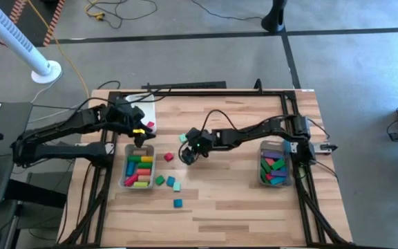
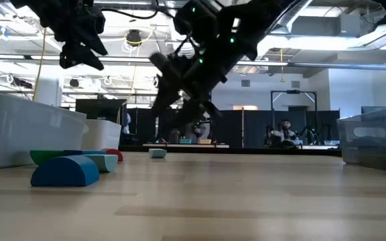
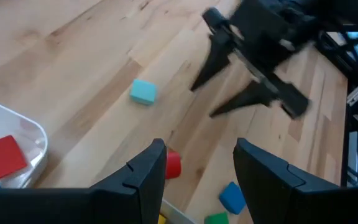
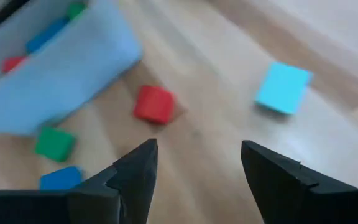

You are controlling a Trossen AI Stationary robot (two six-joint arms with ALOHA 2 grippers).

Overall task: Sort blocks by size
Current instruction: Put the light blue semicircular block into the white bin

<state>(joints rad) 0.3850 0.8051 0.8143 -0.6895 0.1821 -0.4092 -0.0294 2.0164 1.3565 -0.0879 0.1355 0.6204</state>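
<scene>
Spread right gripper hovers empty; 2 bins hold blocks.

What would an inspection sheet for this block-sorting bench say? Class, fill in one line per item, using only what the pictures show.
Surface: wooden table, bare over much of its near part.
Job's things: red block, light-blue block, green block and blue block loose on the wood; more blocks fill the left bin and right bin.
Clutter: white tray holding a red piece.
Grippers: right gripper open, above the loose blocks, empty; left gripper near the left bin, fingers apart, nothing seen held.
Cables: black cable along the right arm; floor cables.
Surroundings: person seated far behind.
</scene>
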